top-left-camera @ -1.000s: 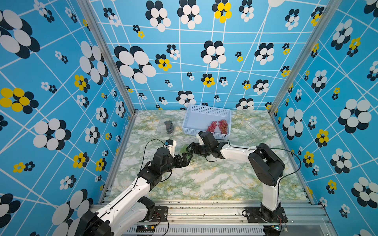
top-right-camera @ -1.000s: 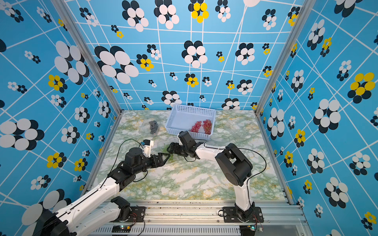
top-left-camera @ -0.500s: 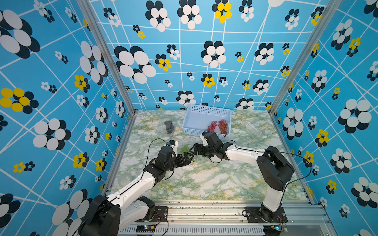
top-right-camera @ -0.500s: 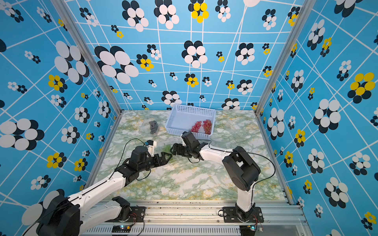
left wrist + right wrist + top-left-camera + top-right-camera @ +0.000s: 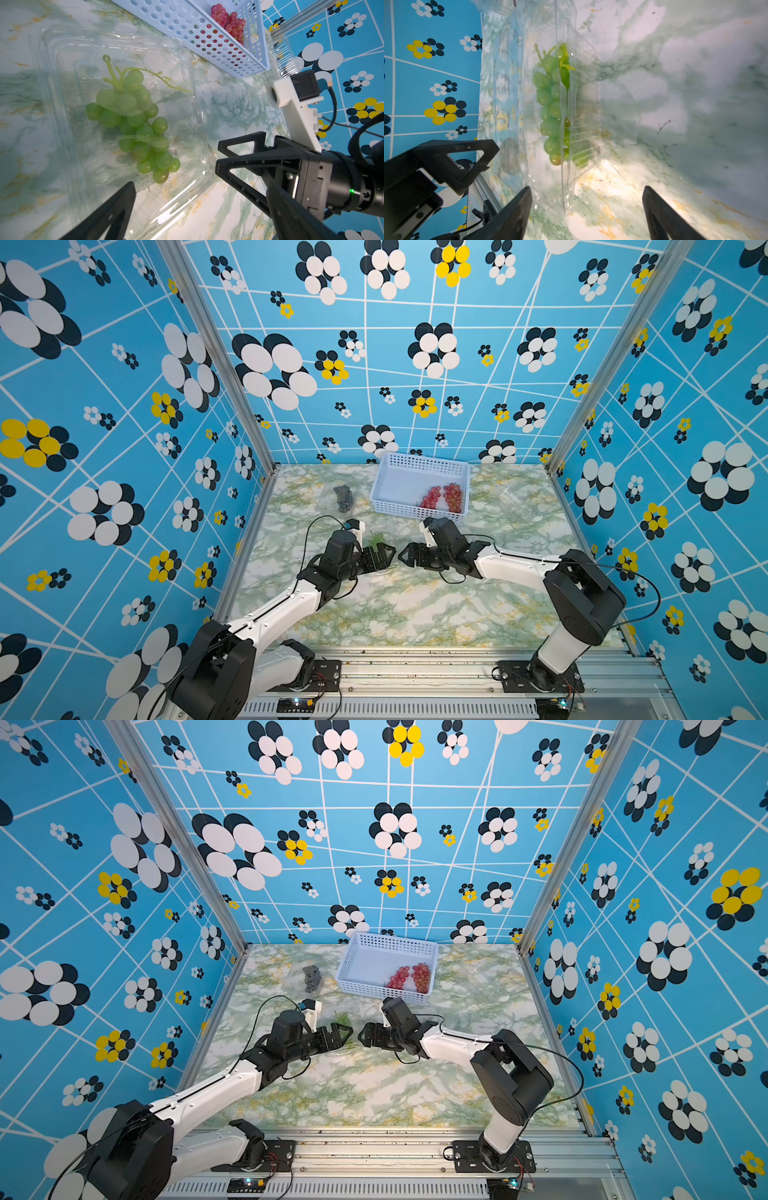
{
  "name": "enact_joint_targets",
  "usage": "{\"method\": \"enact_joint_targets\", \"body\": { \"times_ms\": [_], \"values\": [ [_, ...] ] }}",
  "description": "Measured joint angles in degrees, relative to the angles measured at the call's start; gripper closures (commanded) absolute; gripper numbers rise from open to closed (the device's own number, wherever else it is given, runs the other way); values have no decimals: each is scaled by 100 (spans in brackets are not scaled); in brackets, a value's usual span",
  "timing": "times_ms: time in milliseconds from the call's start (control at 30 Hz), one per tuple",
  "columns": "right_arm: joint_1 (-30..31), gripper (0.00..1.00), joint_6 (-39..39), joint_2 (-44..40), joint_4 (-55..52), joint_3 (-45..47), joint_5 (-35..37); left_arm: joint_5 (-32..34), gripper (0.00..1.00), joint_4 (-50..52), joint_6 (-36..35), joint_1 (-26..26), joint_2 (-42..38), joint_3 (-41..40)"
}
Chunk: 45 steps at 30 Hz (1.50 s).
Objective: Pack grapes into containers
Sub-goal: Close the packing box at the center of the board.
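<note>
Left wrist view: one green bunch of smooth round grapes on a thin curling stem, lying inside a clear clamshell of thin glossy plastic with rounded corners. Same box edge-on in the right wrist view, with ribbed sides and the bunch visible through the walls. In both top views, placed at centre frame on the desk, a glossy white surface veined green and yellow.

Left claw released, black triangular fingers spread wide, at the edge of that box; contact impossible to tell. Right claw also released, fingers well apart, pointed toward the left claw, near it but apart.

Four bunches counted: the green one, two red bunches side by side at the right end of one pale blue perforated basket at upper centre, and one dark bunch just left of the basket.

Three clear boxes counted: the clamshell, a faint second clear box around the dark bunch, and a ribbed third clear box at upper right, close beside the basket.
</note>
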<state>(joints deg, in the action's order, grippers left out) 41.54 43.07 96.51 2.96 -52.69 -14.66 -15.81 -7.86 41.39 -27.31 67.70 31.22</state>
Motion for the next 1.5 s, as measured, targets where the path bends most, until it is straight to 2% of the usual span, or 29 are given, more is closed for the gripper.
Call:
{"method": "enact_joint_targets", "body": {
  "times_ms": [667, 1233, 1500],
  "values": [
    [-7, 53, 310, -13, 1154, 595, -208, 0, 0, -452, 15, 70, 699, 367],
    [72, 59, 717, 109, 2573, 1220, -389, 0, 0, -769, 107, 70, 828, 365],
    [168, 66, 800, 291, 2900, 1220, -391, 0, 0, -866, 107, 70, 914, 341]
  ]
}}
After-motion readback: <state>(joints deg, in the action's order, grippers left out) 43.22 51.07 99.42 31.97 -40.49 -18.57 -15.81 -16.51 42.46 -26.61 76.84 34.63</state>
